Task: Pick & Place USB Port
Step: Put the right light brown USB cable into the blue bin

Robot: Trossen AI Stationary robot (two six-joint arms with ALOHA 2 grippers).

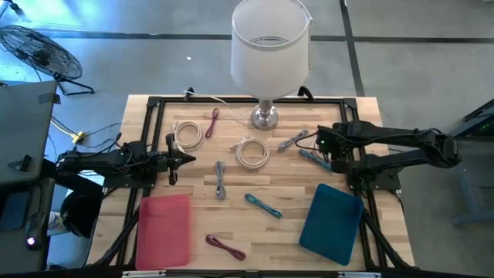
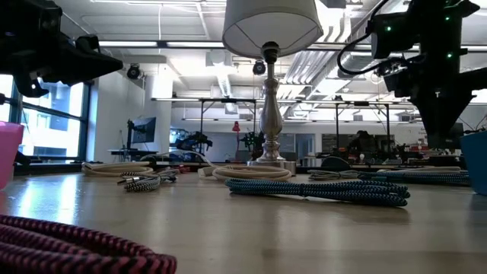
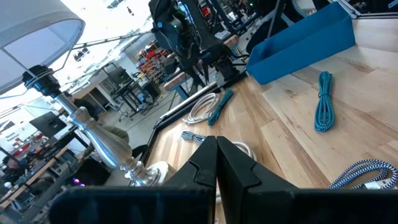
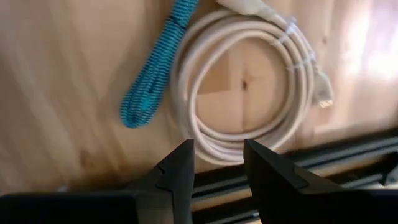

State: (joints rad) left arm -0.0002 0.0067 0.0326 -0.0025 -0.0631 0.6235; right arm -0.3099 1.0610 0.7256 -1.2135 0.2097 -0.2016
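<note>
Several bundled USB cables lie flat on the wooden table. My right gripper [image 1: 326,144] is open and points down at the right side. It hovers over a white coiled cable [image 4: 205,134] with a teal cable [image 4: 155,68] beside it, and touches neither. The same two cables show in the left wrist view, the white one [image 3: 200,111] and the teal one [image 3: 221,104]. My left gripper [image 1: 182,160] is shut and empty, held level above the table's left side, pointing toward the right edge.
A lamp [image 1: 265,116] stands at the far middle. A pink bin [image 1: 164,230] sits near left and a blue bin [image 1: 332,222] near right. Other cables lie about: white coils [image 1: 187,135] [image 1: 252,152], red [image 1: 212,122] [image 1: 225,245], grey [image 1: 221,179] [image 1: 293,141], teal [image 1: 262,205].
</note>
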